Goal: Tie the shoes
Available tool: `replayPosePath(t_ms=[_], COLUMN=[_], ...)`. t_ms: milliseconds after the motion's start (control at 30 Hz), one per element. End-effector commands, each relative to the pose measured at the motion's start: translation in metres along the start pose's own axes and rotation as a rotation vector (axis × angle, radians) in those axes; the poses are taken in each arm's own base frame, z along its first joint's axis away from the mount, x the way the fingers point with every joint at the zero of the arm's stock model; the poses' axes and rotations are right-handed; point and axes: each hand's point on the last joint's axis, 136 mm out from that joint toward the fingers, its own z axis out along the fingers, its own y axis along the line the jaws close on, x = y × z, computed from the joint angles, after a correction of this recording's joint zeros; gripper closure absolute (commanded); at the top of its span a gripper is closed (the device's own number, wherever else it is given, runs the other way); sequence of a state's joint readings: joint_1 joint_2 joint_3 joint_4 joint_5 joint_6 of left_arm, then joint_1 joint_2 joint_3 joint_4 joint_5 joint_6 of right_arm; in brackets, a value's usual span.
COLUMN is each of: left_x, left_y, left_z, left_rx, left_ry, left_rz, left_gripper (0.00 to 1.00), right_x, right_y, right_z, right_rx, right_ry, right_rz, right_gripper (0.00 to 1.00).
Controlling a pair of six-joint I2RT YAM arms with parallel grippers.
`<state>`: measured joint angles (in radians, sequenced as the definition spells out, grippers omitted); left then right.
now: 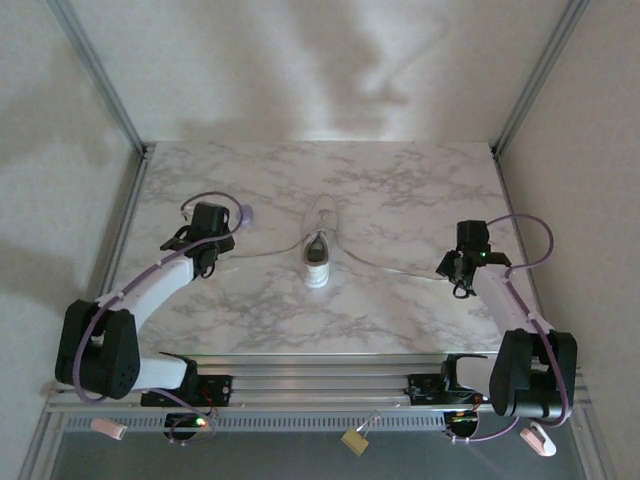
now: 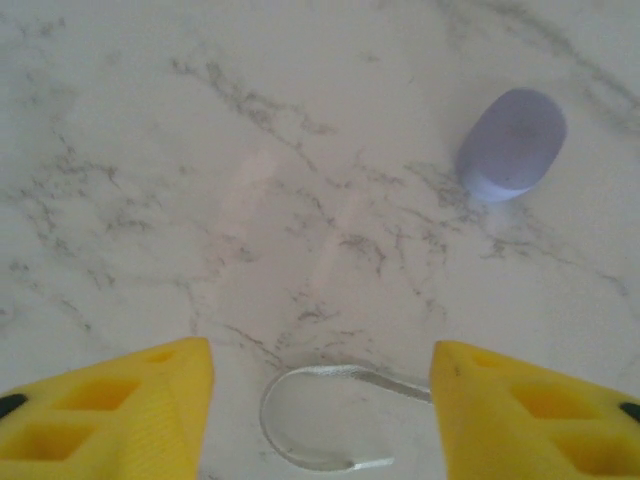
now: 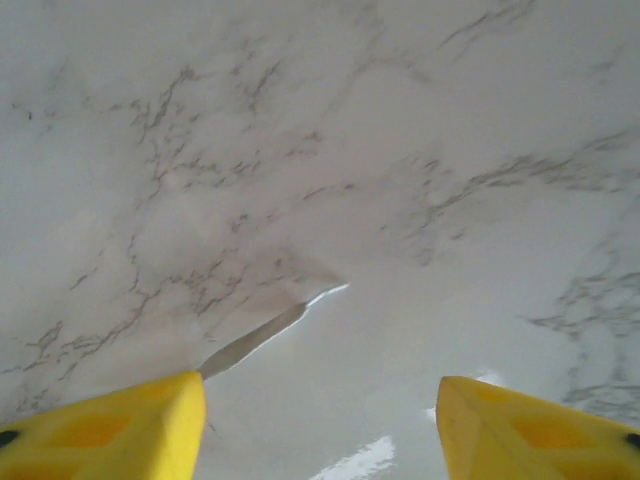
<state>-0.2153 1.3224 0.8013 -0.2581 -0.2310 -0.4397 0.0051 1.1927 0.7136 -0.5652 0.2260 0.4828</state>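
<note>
Left gripper [image 2: 320, 385] jaws spread wide, right gripper [image 3: 320, 400] same; both arms [image 1: 150, 285] extended forward, grippers apparently pitched down.

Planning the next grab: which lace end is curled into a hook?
The left lace end, bent into a U below the open left gripper; the right lace end lies straight.

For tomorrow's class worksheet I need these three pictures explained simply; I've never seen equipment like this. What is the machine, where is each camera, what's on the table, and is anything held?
Two robot arms are bolted at the near edge of a marble table. One camera looks down from above. One sits on each wrist, showing that arm's yellow fingers. A white sneaker lies mid-table, its loose laces trailing both ways. A purple object sits near the left gripper. It and the right gripper are open, holding nothing.
</note>
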Motion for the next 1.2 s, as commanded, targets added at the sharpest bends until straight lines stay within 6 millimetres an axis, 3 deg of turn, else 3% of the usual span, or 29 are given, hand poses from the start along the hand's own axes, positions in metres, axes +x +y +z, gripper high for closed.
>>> replayPosePath(t_ms=[0, 67, 167, 233, 333, 467, 767, 900, 967, 1167], left_x=[-0.031, -0.03, -0.013, 0.004, 0.024, 0.048, 0.098, 0.105, 0.106, 0.105], left_y=[-0.022, -0.049, -0.092, -0.114, -0.132, -0.141, -0.139, -0.127, -0.125, -0.116], left_z=[-0.021, -0.023, -0.02, -0.016, -0.007, 0.004, 0.024, 0.027, 0.028, 0.042], left_rx=[0.113, 0.21, 0.284, 0.323, 0.381, 0.426, 0.371, 0.293, 0.267, 0.171], left_ry=[-0.108, -0.1, -0.063, -0.025, 0.035, 0.124, 0.271, 0.271, 0.266, 0.266], left_rz=[-0.009, 0.046, 0.17, 0.238, 0.284, 0.355, 0.526, 0.569, 0.586, 0.638], left_gripper=[0.38, 0.38, 0.38, 0.39, 0.4, 0.42, 0.37, 0.3, 0.21, 0.19], right_x=[-0.028, -0.03, -0.016, -0.004, 0.013, 0.023, 0.027, 0.027, 0.026, 0.026], right_y=[0.016, 0.053, 0.103, 0.121, 0.129, 0.128, 0.136, 0.14, 0.14, 0.14], right_z=[-0.035, -0.046, -0.053, -0.049, -0.034, -0.017, -0.01, -0.01, -0.009, -0.008], right_rx=[-0.01, -0.14, -0.303, -0.334, -0.251, -0.171, -0.197, -0.206, -0.205, -0.196], right_ry=[-0.138, -0.159, -0.112, -0.061, 0.033, 0.075, 0.098, 0.102, 0.102, 0.102], right_rz=[-0.099, -0.208, -0.383, -0.449, -0.539, -0.569, -0.54, -0.537, -0.54, -0.541], right_gripper=[0.34, 0.34, 0.34, 0.36, 0.36, 0.41, 0.43, 0.43, 0.43, 0.43])
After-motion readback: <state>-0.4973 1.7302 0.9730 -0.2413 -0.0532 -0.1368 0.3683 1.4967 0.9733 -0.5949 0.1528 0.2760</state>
